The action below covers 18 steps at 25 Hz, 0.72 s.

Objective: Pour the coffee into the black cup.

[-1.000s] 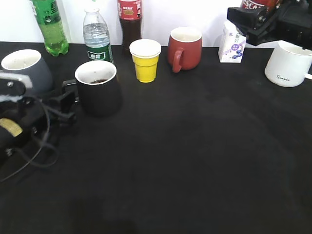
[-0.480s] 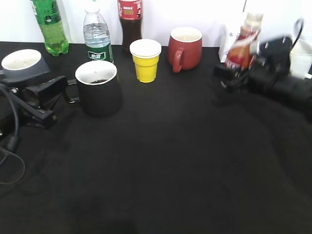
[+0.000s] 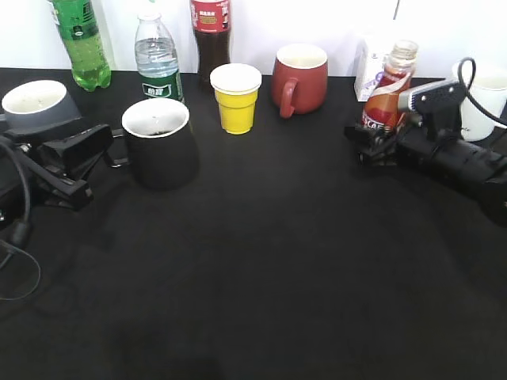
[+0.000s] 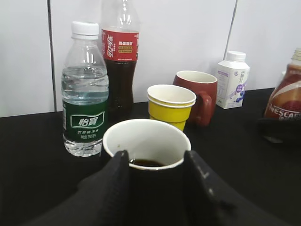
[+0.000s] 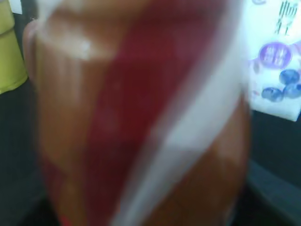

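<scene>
The black cup (image 3: 162,154) stands at the left with a little dark liquid at its bottom; it also shows in the left wrist view (image 4: 143,141). My left gripper (image 3: 99,150) is open right beside the cup's handle, its two fingers (image 4: 155,188) spread in front of the cup. The coffee bottle (image 3: 388,91) stands upright and uncapped at the right, and also shows in the left wrist view (image 4: 287,94). My right gripper (image 3: 372,146) is opening around its lower part. The bottle (image 5: 141,117) fills the right wrist view and hides the fingers.
A grey mug (image 3: 40,103) is behind my left arm. Along the back stand a green bottle (image 3: 81,39), water bottle (image 3: 158,59), cola bottle (image 3: 211,32), yellow paper cup (image 3: 236,99), dark red mug (image 3: 301,75), white carton (image 3: 368,59) and white mug (image 3: 483,103).
My right arm has come down from the top right with the coffee bottle, which now stands upright low at the right. My left gripper has drawn back a little from the cup's handle.
</scene>
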Each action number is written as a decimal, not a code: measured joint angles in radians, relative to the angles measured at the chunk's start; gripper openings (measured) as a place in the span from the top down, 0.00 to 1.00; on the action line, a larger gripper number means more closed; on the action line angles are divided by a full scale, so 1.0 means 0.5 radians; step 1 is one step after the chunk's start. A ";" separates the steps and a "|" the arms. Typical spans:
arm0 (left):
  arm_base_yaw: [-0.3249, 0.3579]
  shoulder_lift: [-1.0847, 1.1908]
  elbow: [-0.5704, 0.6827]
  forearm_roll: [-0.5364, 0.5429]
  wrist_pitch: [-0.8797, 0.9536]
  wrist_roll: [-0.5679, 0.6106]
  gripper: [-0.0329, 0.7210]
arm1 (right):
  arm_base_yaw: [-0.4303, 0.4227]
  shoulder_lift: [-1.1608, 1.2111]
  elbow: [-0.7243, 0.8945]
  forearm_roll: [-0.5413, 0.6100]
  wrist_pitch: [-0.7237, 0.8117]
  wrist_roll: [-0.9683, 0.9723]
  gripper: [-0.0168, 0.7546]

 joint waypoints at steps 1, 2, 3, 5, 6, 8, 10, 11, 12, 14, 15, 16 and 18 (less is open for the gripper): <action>0.000 0.000 0.000 0.000 0.000 0.000 0.56 | 0.000 -0.016 0.006 0.000 0.093 0.029 0.16; 0.000 0.000 0.000 0.002 0.000 0.000 0.56 | 0.000 -0.057 0.018 -0.002 0.166 0.039 0.15; 0.000 0.000 0.000 0.002 0.000 0.000 0.56 | 0.000 -0.092 0.033 0.001 0.205 0.043 0.14; 0.000 0.000 0.000 0.002 0.000 0.000 0.56 | 0.000 -0.153 0.123 0.005 0.220 0.054 0.14; 0.000 0.000 0.000 0.002 0.000 0.000 0.56 | 0.000 -0.186 0.197 0.005 0.228 0.056 0.14; 0.000 0.000 0.000 0.020 0.023 -0.005 0.56 | 0.000 -0.273 0.333 0.051 0.234 0.044 0.14; 0.000 0.000 0.000 0.084 0.129 -0.023 0.56 | 0.000 -0.401 0.430 0.129 0.323 0.038 0.15; 0.000 -0.007 0.000 0.094 0.238 -0.034 0.56 | 0.000 -0.495 0.453 0.133 0.427 0.035 0.15; 0.000 -0.030 0.000 0.090 0.372 -0.058 0.56 | 0.000 -0.593 0.466 0.133 0.572 0.035 0.15; 0.000 -0.129 -0.032 0.079 0.812 -0.150 0.56 | 0.000 -0.835 0.466 0.136 0.947 0.037 0.16; 0.000 -0.186 -0.103 0.077 1.101 -0.190 0.56 | 0.000 -0.956 0.466 0.136 1.110 0.054 0.17; 0.000 -0.249 -0.204 0.076 1.453 -0.234 0.56 | 0.000 -1.076 0.459 0.136 1.240 0.121 0.18; 0.000 -0.389 -0.404 -0.005 2.051 -0.295 0.56 | 0.000 -1.248 0.417 0.140 1.490 0.321 0.20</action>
